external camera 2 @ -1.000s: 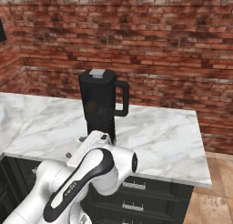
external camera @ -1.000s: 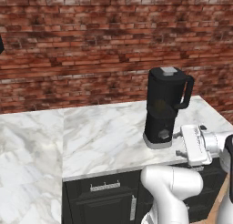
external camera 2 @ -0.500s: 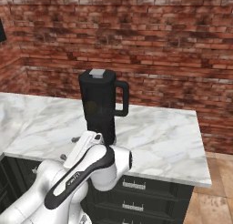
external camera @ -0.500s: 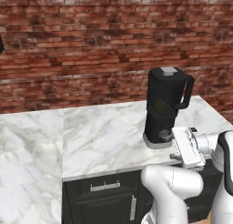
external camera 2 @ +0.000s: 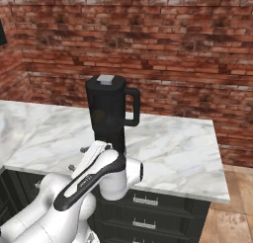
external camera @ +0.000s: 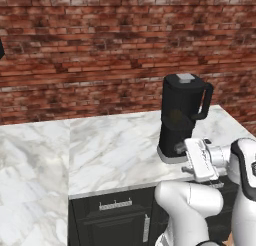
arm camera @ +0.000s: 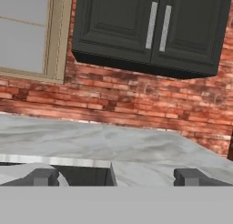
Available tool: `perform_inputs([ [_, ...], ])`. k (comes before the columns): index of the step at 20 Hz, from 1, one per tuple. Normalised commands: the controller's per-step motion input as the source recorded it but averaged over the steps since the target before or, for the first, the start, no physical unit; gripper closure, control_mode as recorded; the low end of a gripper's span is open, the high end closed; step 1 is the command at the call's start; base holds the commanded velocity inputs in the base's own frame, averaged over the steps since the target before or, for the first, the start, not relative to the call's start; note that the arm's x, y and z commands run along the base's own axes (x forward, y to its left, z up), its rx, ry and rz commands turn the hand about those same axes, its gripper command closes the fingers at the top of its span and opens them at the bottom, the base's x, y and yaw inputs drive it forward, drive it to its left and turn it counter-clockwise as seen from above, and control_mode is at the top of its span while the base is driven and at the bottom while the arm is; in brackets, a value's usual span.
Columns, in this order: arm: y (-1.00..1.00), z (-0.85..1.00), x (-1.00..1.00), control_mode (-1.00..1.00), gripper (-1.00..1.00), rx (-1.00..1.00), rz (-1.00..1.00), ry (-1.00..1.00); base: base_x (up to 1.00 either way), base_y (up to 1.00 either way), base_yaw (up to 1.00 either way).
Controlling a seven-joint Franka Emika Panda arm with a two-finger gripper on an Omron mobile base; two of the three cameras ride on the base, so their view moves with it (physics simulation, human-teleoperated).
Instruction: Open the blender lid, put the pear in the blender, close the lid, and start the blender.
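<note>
My gripper [arm camera: 113,176] is spread apart, gripping nothing, by the tall black blender's [external camera: 181,118] base. The flat black lid [external camera: 183,80] sits on it, near the white marble counter's [external camera: 115,150] front edge.

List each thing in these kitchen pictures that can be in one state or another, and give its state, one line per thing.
blender: upright on the counter, near its front edge.
blender lid: closed, sitting flat on the jar.
gripper: open, holding nothing, low beside the blender's base.
wall cabinet doors: shut.
counter drawers: shut.
</note>
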Motion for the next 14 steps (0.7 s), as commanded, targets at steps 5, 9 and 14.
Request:
perform_inputs([
  [5,0.00,-0.04,0.28,-1.00,-1.00,0.00,0.00,0.02,0.00,0.00,0.00],
  [9,0.00,0.00,0.08,-1.00,-1.00,0.00,0.00,0.00,0.00,0.00,0.00],
  [14,0.00,0.00,0.00,-1.00,-1.00,0.00,0.00,0.00,0.00,0.00,0.00],
])
